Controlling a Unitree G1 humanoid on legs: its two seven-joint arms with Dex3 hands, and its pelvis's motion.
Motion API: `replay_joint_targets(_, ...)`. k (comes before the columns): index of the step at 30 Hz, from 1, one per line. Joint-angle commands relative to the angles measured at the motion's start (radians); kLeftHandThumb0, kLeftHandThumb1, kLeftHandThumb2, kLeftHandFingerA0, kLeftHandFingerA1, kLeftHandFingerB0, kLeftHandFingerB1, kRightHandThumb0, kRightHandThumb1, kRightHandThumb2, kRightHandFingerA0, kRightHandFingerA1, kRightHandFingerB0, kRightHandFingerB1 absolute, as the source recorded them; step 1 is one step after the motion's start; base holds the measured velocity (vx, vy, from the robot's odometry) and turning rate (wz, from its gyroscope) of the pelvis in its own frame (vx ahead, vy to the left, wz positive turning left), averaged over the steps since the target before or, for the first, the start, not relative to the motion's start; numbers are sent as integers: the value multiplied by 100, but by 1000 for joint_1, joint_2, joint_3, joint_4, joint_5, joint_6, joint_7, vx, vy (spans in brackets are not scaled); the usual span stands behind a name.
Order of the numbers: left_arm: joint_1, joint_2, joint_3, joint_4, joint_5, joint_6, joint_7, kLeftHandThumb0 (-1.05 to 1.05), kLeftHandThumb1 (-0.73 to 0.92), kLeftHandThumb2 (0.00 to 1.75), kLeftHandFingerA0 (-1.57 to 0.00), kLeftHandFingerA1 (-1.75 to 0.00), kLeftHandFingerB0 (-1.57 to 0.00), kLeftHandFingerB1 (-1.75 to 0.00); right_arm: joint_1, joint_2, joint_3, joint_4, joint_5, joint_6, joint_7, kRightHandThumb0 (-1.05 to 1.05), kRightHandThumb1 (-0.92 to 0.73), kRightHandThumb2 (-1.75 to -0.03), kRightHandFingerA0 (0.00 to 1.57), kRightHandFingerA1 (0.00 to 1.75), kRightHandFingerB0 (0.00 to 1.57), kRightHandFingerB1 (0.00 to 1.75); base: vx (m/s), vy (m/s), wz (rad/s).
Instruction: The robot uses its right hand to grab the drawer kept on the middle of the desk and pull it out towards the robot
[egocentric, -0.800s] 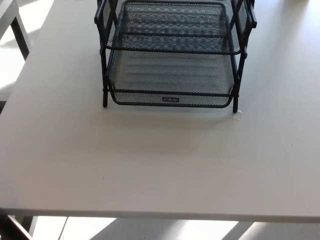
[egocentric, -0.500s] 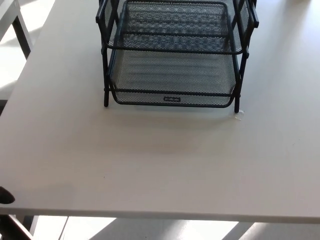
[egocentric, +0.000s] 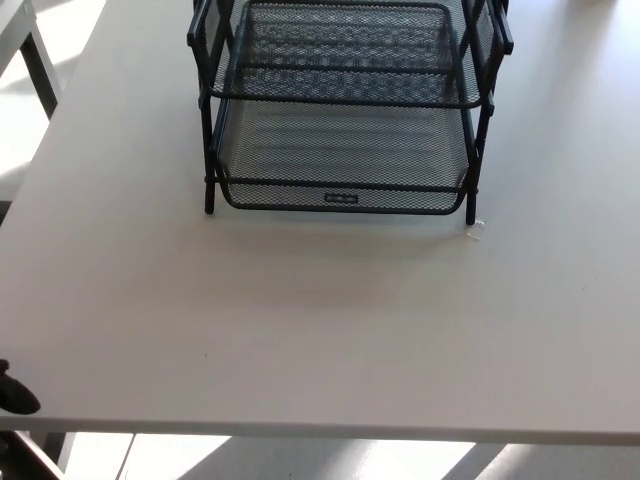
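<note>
A black wire-mesh drawer rack (egocentric: 208, 150) stands at the far middle of the white desk (egocentric: 320, 330). Its bottom drawer (egocentric: 345, 150) has a front rim with a small label plate (egocentric: 341, 198) facing me. An upper drawer (egocentric: 345, 55) sits above it, and the rack's top is cut off by the picture edge. Both drawers look empty. A small black tip of my left hand (egocentric: 14, 396) pokes in at the lower left edge, far from the rack. My right hand does not show.
A tiny white scrap (egocentric: 474, 231) lies by the rack's front right foot. Another white table with a dark leg (egocentric: 40, 65) stands at the upper left. The desk's front edge (egocentric: 320, 436) runs along the bottom, with sunlit floor beyond it.
A black tip of my left hand has come in at the lower left edge. The picture shifted slightly with the camera. The rack and its drawers have not moved.
</note>
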Motion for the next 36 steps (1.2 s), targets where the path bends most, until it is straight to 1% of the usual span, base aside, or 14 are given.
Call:
replay_joint_targets(1, 11, 33, 14, -10, 24, -49, -33, -28, 55, 56, -80, -87, -80, -56, 49, -70, -109, -238, -53, 132, 14, -60, -48, -79, 82, 101, 23, 43, 0, 0, 0)
replay_joint_targets(5, 13, 34, 17, -15, 20, -52, -39, -29, 55, 57, -79, -86, -79, -56, 41, -79, -150, -377, -104, 113, -11, -72, -55, -85, 54, 85, 20, 42, 0, 0, 0)
replay_joint_targets(6, 10, 33, 17, -8, 23, -60, -34, -27, 54, 57, -80, -85, -80, -57, -5, -83, -143, -448, -125, 166, -6, -74, -67, -60, 29, 79, 20, 36, 0, 0, 0)
replay_joint_targets(8, 9, 33, 16, -6, 23, -59, -36, -28, 54, 57, -79, -85, -79, -56, -25, -60, -147, -463, -144, 121, -60, -80, -66, -60, 27, 68, 19, 42, 0, 0, 0)
replay_joint_targets(9, 7, 32, 16, 1, 28, -75, -27, -27, 54, 56, -80, -87, -80, -57, -79, -64, -128, -528, -146, 191, -23, -87, -54, -93, 9, 62, 7, 53, 0, 0, 0)
replay_joint_targets(10, 8, 31, 17, -1, 27, -71, -29, -29, 55, 56, -80, -88, -80, -57, -108, -68, -106, -532, -157, 198, -19, -43, -30, -97, 0, 55, 4, 56, 0, 0, 0)
replay_joint_targets(11, 8, 31, 17, -1, 27, -69, -31, -29, 55, 56, -80, -88, -80, -57, -119, -68, -98, -533, -165, 202, -17, -43, -30, -97, 0, 55, 4, 56, 0, 0, 0)
replay_joint_targets(12, 10, 32, 19, -8, 28, -63, -34, -29, 55, 56, -80, -89, -80, -58, -148, -56, -88, -536, -164, 173, -36, -87, -68, -62, 8, 74, 6, 47, 0, 0, 0)
replay_joint_targets(13, 10, 30, 20, -11, 29, -57, -35, -29, 55, 56, -80, -86, -80, -57, -204, -31, -69, -570, -162, 126, -64, -77, -49, -86, 13, 65, 9, 49, 0, 0, 0)
replay_joint_targets(20, 8, 23, 22, -8, 15, -53, -50, -28, 55, 56, -81, -87, -79, -57, -304, -11, 32, -663, -226, 63, -62, -76, -51, -84, 25, 53, 14, 42, 1, 0, 1)
replay_joint_targets(27, 7, 23, 26, -11, 26, -60, -48, -29, 55, 56, -80, -87, -80, -58, -418, 60, 139, -736, -215, -22, -50, -77, -52, -89, 16, 53, 10, 42, 0, 0, 0)
replay_joint_targets(31, 7, 22, 28, -9, 28, -64, -50, -28, 54, 56, -79, -86, -80, -57, -514, 88, 255, -797, -296, 15, -16, -76, -50, -88, 14, 54, 9, 43, 0, 0, 0)
replay_joint_targets(32, 17, 16, 29, -15, 30, -58, -47, -28, 54, 56, -79, -86, -80, -57, -546, 104, 288, -802, -313, 29, -7, -74, -63, -59, 18, 47, 17, 32, 0, 0, 0)
replay_joint_targets(36, 19, 12, 31, -19, 31, -47, -51, -29, 55, 56, -80, -86, -80, -56, -651, 168, 391, -729, -342, -44, -38, -78, -68, -61, 19, 41, 15, 31, 0, 0, 0)
